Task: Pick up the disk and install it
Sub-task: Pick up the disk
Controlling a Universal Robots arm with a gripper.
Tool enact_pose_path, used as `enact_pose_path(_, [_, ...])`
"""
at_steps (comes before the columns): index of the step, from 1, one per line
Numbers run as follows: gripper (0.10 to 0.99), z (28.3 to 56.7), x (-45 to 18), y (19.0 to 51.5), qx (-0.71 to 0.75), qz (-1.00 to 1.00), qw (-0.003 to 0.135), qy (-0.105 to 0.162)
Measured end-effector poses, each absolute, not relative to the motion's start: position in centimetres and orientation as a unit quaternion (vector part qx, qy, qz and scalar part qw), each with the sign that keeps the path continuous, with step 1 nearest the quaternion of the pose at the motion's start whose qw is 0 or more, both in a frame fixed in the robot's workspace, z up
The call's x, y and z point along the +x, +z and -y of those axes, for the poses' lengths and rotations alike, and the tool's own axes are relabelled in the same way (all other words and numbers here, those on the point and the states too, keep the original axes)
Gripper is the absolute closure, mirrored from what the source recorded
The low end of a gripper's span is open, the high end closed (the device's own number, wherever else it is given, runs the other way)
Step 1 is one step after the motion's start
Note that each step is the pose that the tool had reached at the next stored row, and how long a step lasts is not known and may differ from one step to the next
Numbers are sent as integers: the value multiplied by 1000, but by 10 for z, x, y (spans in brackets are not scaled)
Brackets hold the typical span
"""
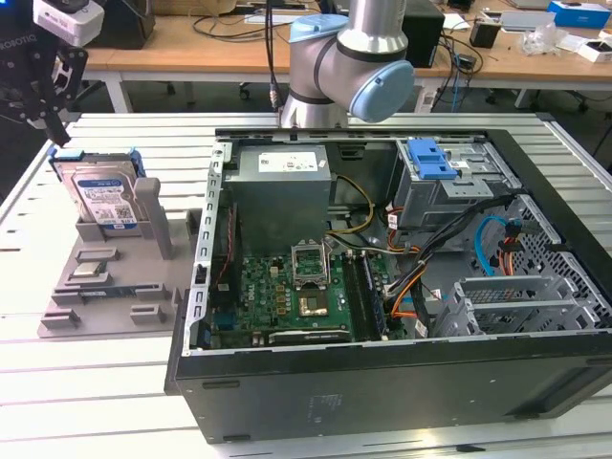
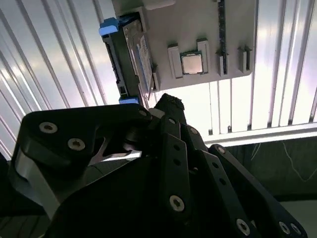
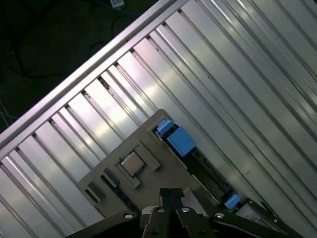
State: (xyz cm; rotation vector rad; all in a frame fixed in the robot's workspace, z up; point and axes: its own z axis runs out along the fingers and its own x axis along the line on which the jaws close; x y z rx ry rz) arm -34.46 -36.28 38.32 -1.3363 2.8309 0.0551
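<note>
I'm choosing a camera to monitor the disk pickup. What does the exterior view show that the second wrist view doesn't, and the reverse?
Exterior view: the open computer case with its motherboard and blue latch, and the disk's label face. Second wrist view: the pincer's black linkage up close, and the disk's thin edge seen end-on. Both: the disk upright in the grey holder on the slatted table, not yet picked up, with the pincer near it.
</note>
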Motion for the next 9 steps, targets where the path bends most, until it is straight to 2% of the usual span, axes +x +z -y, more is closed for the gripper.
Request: enact_pose_path(9, [980, 363, -345, 383, -523, -852, 3, 18])
